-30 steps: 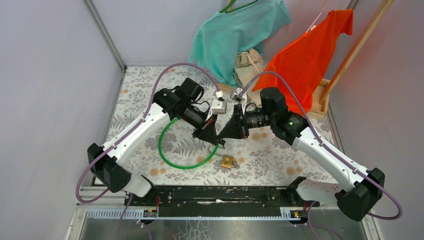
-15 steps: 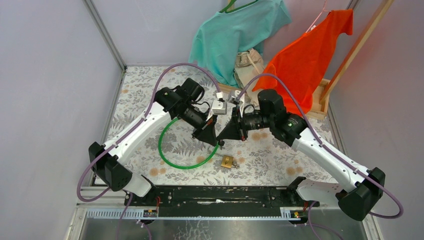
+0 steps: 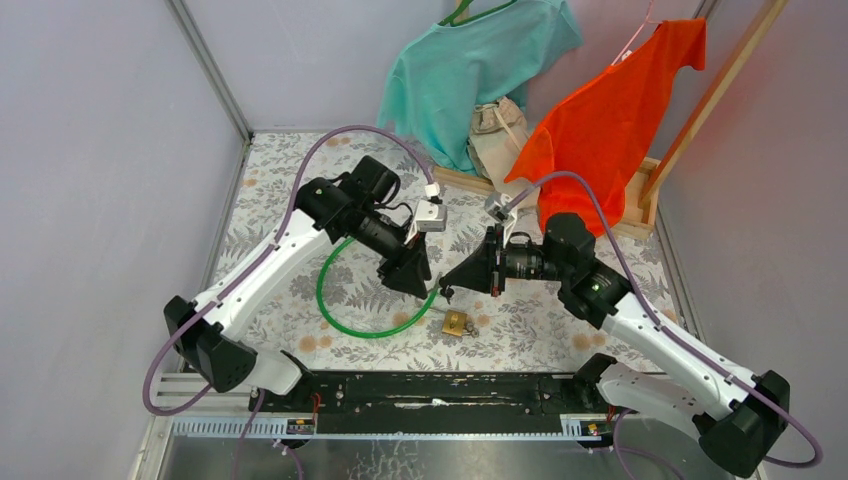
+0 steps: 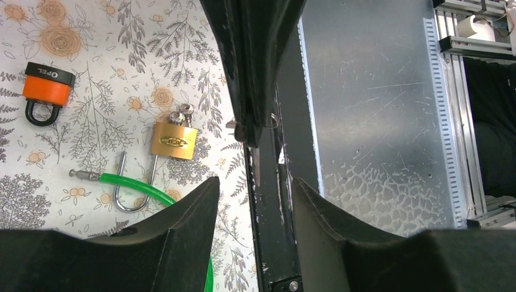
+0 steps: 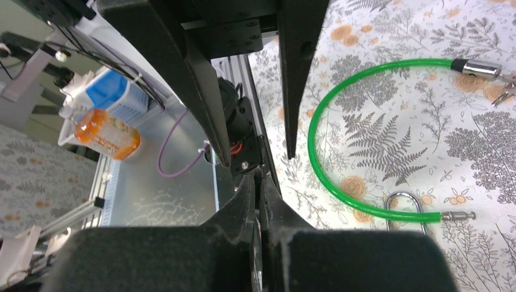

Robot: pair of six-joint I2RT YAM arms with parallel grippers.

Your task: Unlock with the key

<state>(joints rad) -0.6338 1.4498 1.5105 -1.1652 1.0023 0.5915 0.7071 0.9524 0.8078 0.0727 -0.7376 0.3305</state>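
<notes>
Padlock (image 3: 455, 322) lies flat by the worktop's near edge, about midway along it. You'll see the green cable (image 5: 311, 139) crossing its shackle and keys (image 4: 181, 112) touching its other end. Your left gripper (image 3: 425, 288) hangs above it, fingers well apart and empty. Your right gripper (image 3: 448, 292) faces it, fingers pressed together; whether they pinch anything, you cannot tell.

Brass padlock (image 4: 174, 140) lies midway along the near edge of the floral bench (image 4: 91, 36), green cable (image 4: 146, 190) crossing its shackle; orange padlock (image 4: 47, 90) farther back.
</notes>
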